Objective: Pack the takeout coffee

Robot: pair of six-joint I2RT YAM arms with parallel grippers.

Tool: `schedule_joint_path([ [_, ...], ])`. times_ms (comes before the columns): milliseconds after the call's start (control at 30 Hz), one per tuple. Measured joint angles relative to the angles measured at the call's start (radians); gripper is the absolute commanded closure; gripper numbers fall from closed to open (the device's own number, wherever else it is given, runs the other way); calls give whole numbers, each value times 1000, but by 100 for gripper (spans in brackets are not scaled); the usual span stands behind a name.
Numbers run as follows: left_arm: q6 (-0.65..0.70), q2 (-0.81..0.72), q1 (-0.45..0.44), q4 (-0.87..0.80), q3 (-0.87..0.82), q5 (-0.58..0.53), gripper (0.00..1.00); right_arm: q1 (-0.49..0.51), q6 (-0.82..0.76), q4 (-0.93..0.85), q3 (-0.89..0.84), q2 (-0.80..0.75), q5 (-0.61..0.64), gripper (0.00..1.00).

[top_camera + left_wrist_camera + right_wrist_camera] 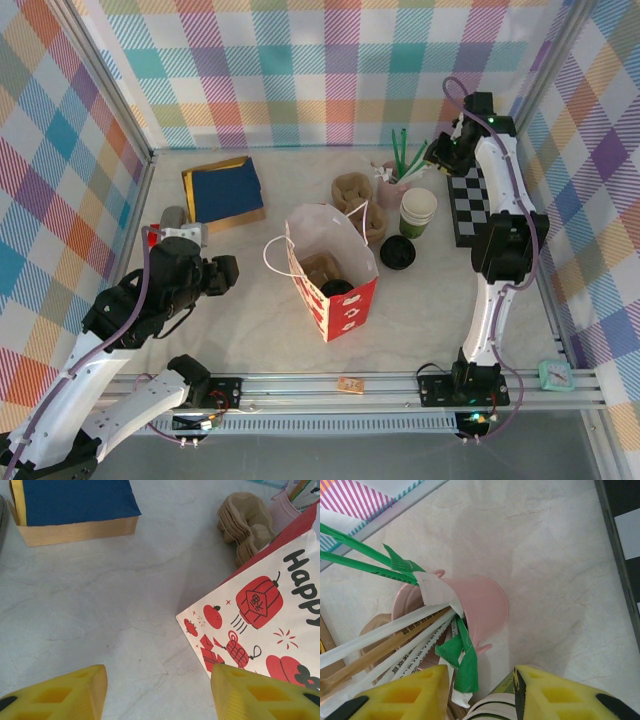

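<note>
The white-and-red paper bag (pixel 335 300) stands open mid-table. Deep inside it a round black lid (pixel 338 288) shows, which I take for the takeout coffee; its cup body is hidden. My left gripper (pixel 225 272) hovers open over bare table left of the bag (pixel 260 620), with nothing between its yellow fingers (pixel 65 692). My right gripper (pixel 437 152) is at the back right, above the pink cup of straws (pixel 480 605). It is open. A green straw wrapper (pixel 467 672) hangs in the gap beside its left finger.
A stack of green-and-cream cups (pixel 418 212) and a loose black lid (pixel 397 252) sit right of the bag. Brown pulp cup carriers lie behind it. A blue napkin box (pixel 222 190) is back left, a checkerboard (pixel 470 205) far right.
</note>
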Motion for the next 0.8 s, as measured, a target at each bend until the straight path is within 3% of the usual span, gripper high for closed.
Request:
schedule_joint_path([
  [800, 4, 0, 0, -4, 2, -21, 43, 23, 15, 11, 4, 26, 3, 81],
])
